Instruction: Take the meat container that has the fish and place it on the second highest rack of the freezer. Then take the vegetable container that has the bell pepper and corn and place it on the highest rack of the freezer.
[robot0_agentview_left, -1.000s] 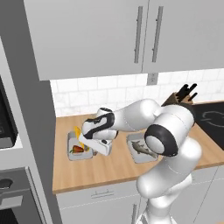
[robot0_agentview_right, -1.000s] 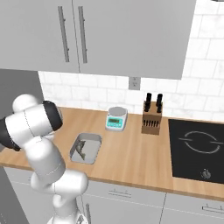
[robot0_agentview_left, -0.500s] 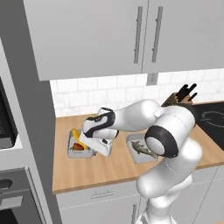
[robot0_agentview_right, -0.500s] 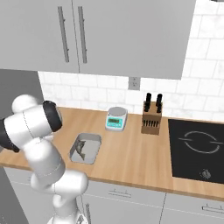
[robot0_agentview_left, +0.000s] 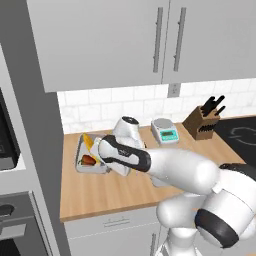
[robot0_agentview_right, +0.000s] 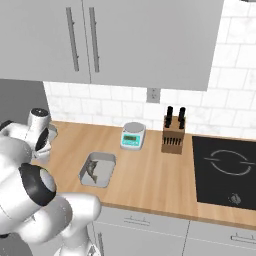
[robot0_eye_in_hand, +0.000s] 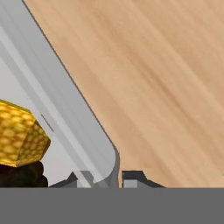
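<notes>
The vegetable container, a grey tray, is held just above the left end of the wooden counter. It holds the yellow corn and the red bell pepper. My gripper is at the tray's right rim. In the hand view the gripper is shut on the tray's corner wall, one fingertip on each side, with the corn just inside. The meat container with the grey-brown fish lies on the counter to the right, apart from the hand. The freezer is out of view.
A teal kitchen scale and a knife block stand by the tiled back wall. A black cooktop lies at the right. White wall cupboards hang above the counter. A tall grey panel borders the counter's left end.
The jaws have closed on the vegetable container's rim. The arm's elbow has swung lower and forward, and the tray sits slightly higher in the left base view.
</notes>
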